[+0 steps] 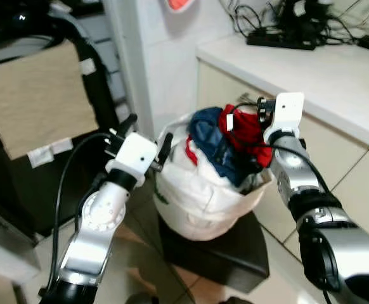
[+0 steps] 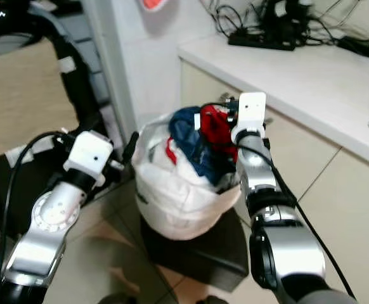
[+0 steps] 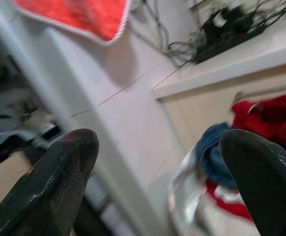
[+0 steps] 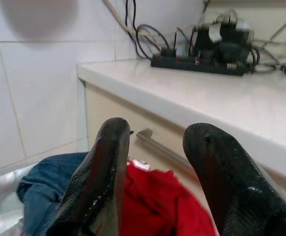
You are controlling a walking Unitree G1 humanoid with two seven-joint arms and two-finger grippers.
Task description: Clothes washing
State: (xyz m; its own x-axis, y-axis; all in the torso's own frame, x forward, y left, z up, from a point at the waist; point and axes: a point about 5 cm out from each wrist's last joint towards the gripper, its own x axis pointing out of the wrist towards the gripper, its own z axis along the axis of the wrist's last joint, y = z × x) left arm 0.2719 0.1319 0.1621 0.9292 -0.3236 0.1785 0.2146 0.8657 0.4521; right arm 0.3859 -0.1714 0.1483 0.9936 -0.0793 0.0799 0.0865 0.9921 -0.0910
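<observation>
1. Red and blue crumpled clothes (image 1: 232, 142) heaped in a white fabric laundry bag (image 1: 200, 199) on a black box (image 1: 219, 250), beside the white bench (image 1: 311, 69).
2. Right gripper (image 4: 155, 147) just above the red garment, jaws apart.
3. Left gripper (image 1: 148, 140) by the bag's rim, jaws apart.

We're looking at a home laundry/utility corner: white wall tiles (image 4: 40, 93) are running behind a pale countertop (image 1: 324, 69), w/ a beige cabinet front (image 2: 311, 171) and drawer handle (image 4: 155, 142) below. A power strip (image 4: 197, 64) w/ tangled cables is sitting on the counter. A white bag (image 1: 200, 196) stuffed w/ red and blue clothes (image 1: 232, 142) is resting on a black stand (image 1: 222, 250) on the tiled floor.
</observation>
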